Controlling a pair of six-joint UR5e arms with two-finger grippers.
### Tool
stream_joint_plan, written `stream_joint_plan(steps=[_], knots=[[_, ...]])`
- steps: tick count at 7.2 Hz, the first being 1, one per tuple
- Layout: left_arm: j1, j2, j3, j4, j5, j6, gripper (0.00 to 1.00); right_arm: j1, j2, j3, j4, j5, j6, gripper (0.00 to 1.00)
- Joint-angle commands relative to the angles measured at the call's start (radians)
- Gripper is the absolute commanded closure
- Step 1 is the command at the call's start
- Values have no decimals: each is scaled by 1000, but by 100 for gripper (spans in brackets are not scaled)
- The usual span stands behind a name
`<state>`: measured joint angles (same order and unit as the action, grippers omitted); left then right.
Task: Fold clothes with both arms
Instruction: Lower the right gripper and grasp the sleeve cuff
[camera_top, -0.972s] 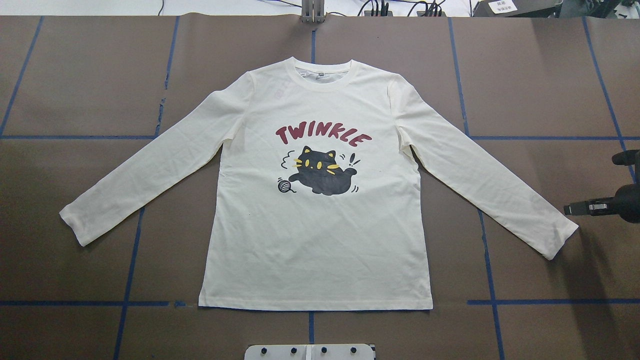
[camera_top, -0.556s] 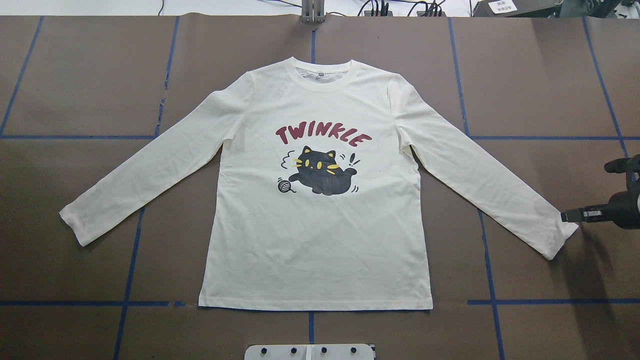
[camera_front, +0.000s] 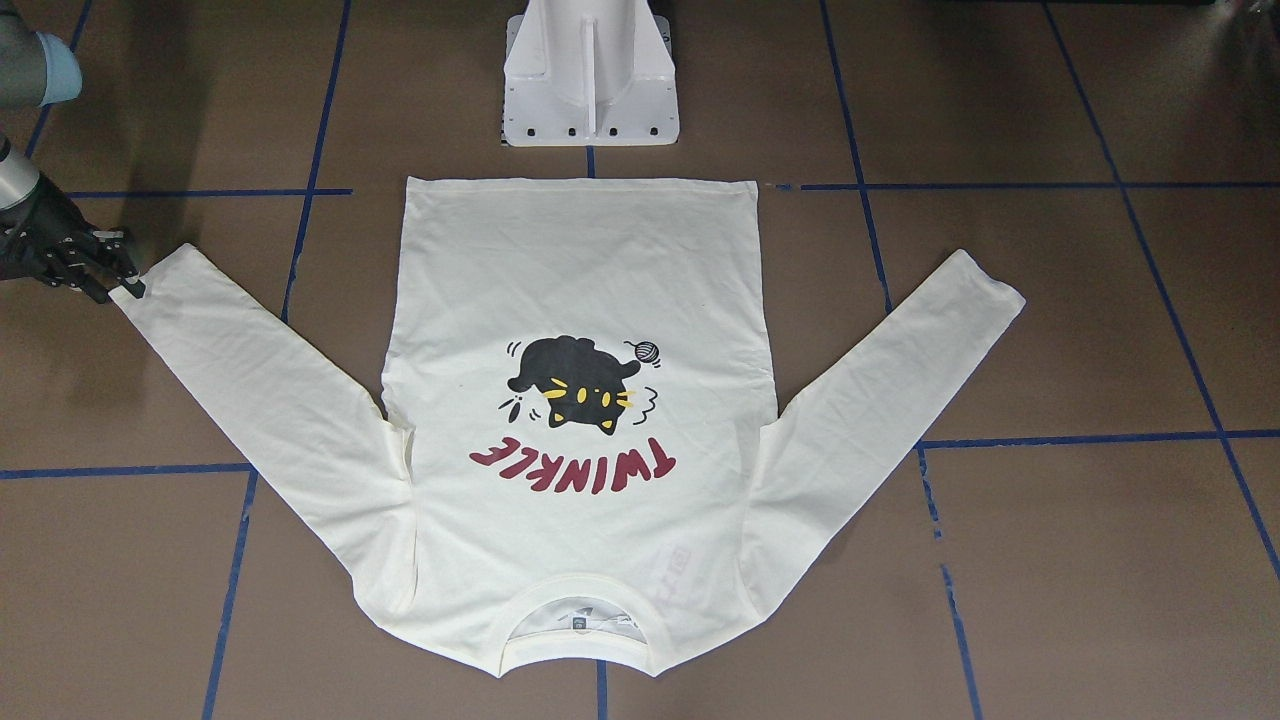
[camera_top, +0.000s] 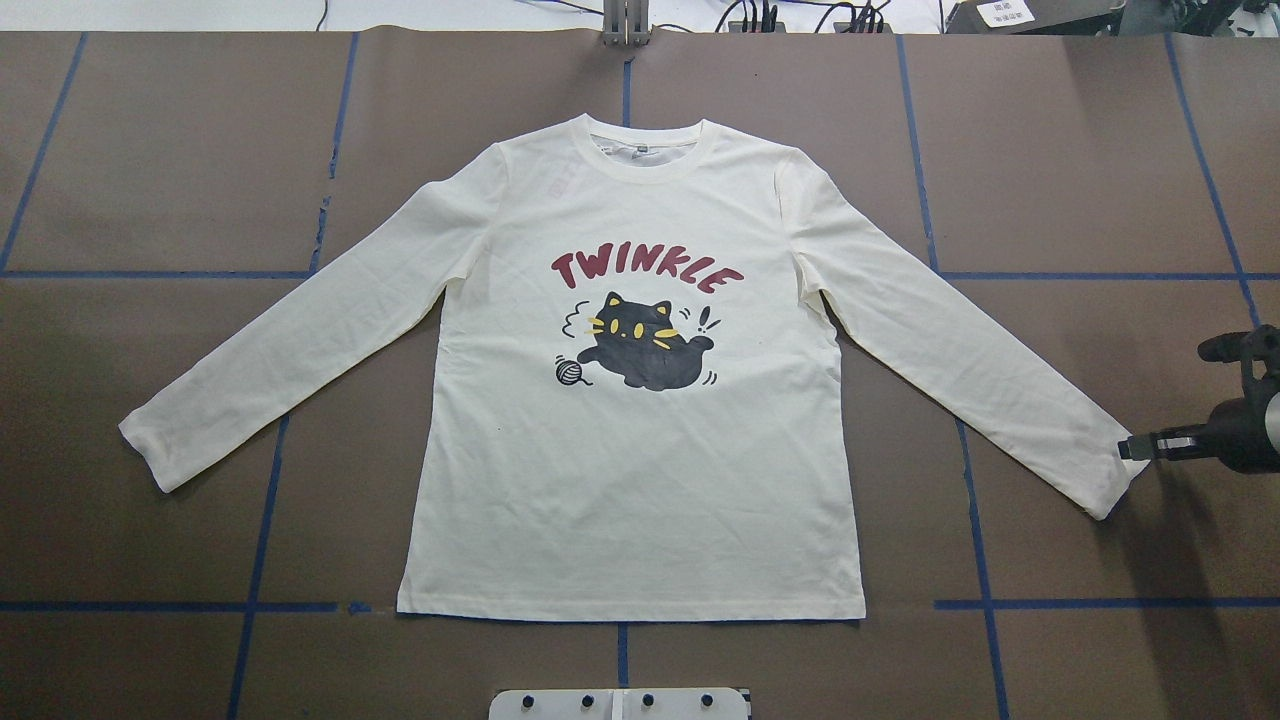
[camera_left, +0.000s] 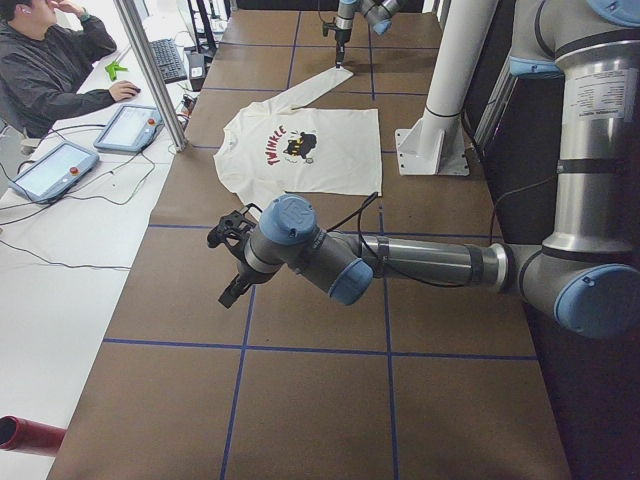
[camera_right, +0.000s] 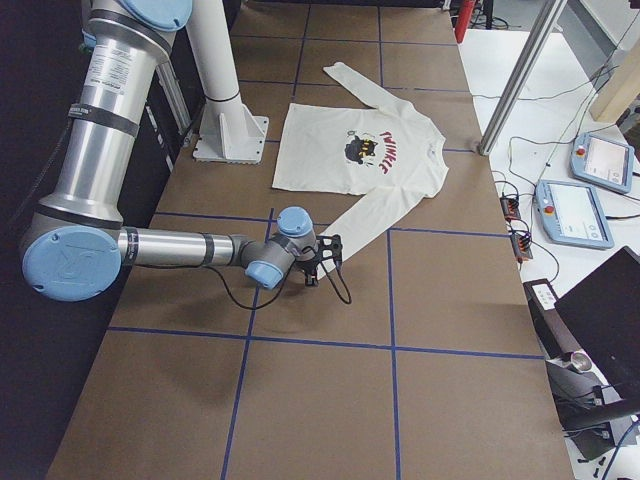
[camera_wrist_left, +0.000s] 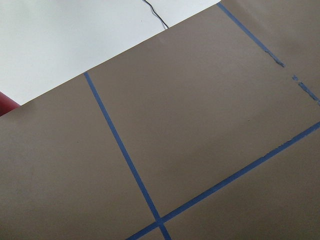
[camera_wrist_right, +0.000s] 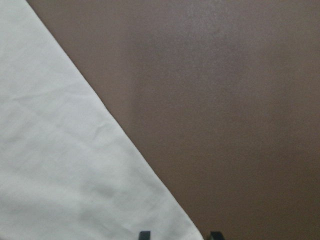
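Status: no fold is made yet. The shirt (camera_top: 640, 480) lies flat on the tabletop (camera_top: 150, 150), print side up, with both sleeves spread out and the hem straight. You can treat every fold as outstanding: both sleeves and the body.

Right pincer (camera_top: 1128, 447): it is down at the cuff (camera_top: 1115, 480) of the nearer sleeve. The rest of the shirt extends away from its tips toward the far sleeve. In the right wrist view the two fingertips (camera_wrist_right: 144, 235) stand apart, with the sleeve's edge running between them. Read this as released and placed for a grasp, not yet clamped on the cloth.

Left pincer (camera_left: 235, 292): it hangs above bare tabletop, well apart from the shirt, and the far cuff lies beyond it. It shows only in the side view, so you cannot tell whether it is released or clenched. Its wrist camera shows only brown surface and blue tape lines.

Judged progress: the first step, taking the sleeve at the right pincer, is just beginning.
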<state>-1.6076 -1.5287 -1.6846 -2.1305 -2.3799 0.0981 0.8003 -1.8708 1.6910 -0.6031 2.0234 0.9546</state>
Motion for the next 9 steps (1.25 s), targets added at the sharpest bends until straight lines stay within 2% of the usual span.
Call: stream_joint_plan(steps=[1,6,7,9], knots=[[0,1,-1,0,1,0,0,-4,1,3,20,-3,1,100],[0,1,-1,0,-1,0,0,11,8,79,-4,0,-5,100],[0,2,-1,0,1,0,0,36,84,110,-126,1,-5,100],[-2,4,-1,0,1,-1,0,82,313,182,-472,-6,-5,100]])
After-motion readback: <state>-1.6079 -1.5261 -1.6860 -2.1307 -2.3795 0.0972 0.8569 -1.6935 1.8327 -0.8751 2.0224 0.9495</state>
